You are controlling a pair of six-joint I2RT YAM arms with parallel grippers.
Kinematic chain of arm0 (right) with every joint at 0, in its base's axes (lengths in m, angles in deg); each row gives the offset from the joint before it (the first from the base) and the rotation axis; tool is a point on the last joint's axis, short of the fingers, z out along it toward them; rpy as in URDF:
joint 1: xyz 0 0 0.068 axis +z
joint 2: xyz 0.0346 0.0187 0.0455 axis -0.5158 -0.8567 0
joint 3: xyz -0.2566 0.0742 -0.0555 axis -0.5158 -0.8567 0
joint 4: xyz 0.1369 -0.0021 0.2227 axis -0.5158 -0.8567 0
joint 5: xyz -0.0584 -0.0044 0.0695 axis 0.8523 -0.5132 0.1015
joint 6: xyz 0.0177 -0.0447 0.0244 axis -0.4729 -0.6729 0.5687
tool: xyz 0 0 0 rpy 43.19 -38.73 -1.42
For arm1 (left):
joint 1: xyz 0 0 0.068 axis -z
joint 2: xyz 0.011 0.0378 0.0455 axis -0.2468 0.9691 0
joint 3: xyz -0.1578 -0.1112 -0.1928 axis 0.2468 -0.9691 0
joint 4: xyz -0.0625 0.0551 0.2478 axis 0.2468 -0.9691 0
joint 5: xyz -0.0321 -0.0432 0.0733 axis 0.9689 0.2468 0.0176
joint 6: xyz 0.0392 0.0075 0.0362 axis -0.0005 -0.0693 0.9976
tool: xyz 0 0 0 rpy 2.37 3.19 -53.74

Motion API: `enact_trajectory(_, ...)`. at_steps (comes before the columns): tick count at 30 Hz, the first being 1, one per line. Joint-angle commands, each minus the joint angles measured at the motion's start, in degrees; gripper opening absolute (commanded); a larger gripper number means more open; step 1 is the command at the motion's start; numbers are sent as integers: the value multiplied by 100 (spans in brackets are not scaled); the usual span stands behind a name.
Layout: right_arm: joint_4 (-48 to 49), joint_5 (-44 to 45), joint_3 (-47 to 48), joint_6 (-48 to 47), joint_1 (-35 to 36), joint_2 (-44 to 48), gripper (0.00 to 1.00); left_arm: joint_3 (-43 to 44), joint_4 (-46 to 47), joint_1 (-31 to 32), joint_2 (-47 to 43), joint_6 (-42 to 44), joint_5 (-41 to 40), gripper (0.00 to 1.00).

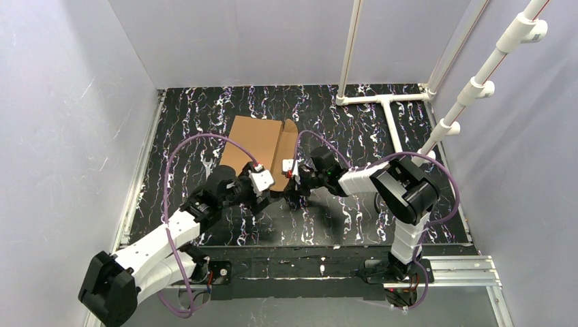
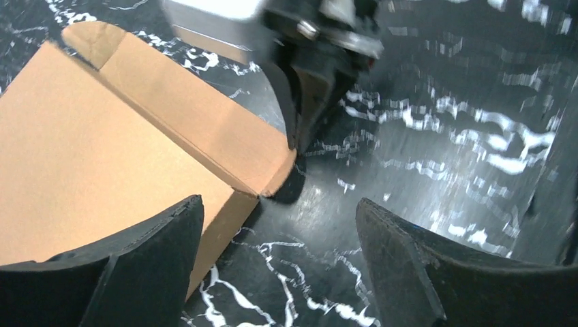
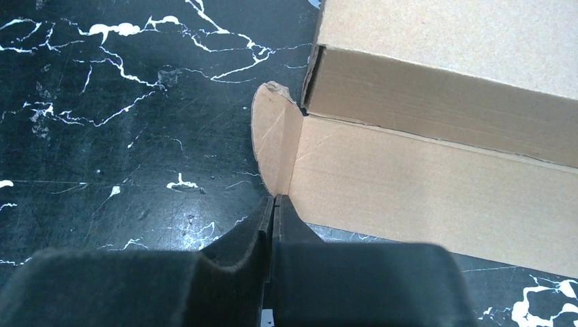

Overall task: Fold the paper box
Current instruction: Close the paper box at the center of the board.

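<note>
1. Box (image 1: 262,139) sits mid-table (image 1: 354,122), just beyond both grippers.
2. Right gripper (image 3: 274,204) is pinched on its rounded tab (image 3: 276,143), probably to fold that side.
3. Left gripper (image 2: 279,204) has jaws apart, straddling the near corner, ready to grab.

The work surface is a black table top (image 1: 354,129) with irregular white veining. It is glossy enough to show pale reflections in the left wrist view. Plain pale grey panels enclose it on three sides: left wall (image 1: 68,122), rear wall (image 1: 259,41) and right wall (image 1: 531,177). A metal rail (image 1: 140,170) runs along the left edge of the table top. A white pipe frame (image 1: 385,99) stands at the rear right corner. Lighting is even and diffuse.
</note>
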Motion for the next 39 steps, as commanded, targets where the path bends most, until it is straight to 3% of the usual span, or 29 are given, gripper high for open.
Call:
enact_trajectory(1,-416,-205,235,287,-139,-193,9,343,-944,2,345,2106,439,75)
enact_trajectory(4,-500,-316,316,361,-211,-250,8,550,-1190,0,678,2316,490,61)
enact_trajectory(7,-553,-363,349,359,-230,-275,7,606,-975,6,950,2342,526,55)
enact_trajectory(11,-625,-417,404,369,-237,-314,7,758,-627,19,1417,2346,627,54)
enact_trajectory(22,-579,-768,523,664,-398,-477,6,477,249,41,1469,2003,518,48)
enact_trajectory(39,-589,-1066,653,907,-583,-718,6,804,347,37,2414,2326,528,43)
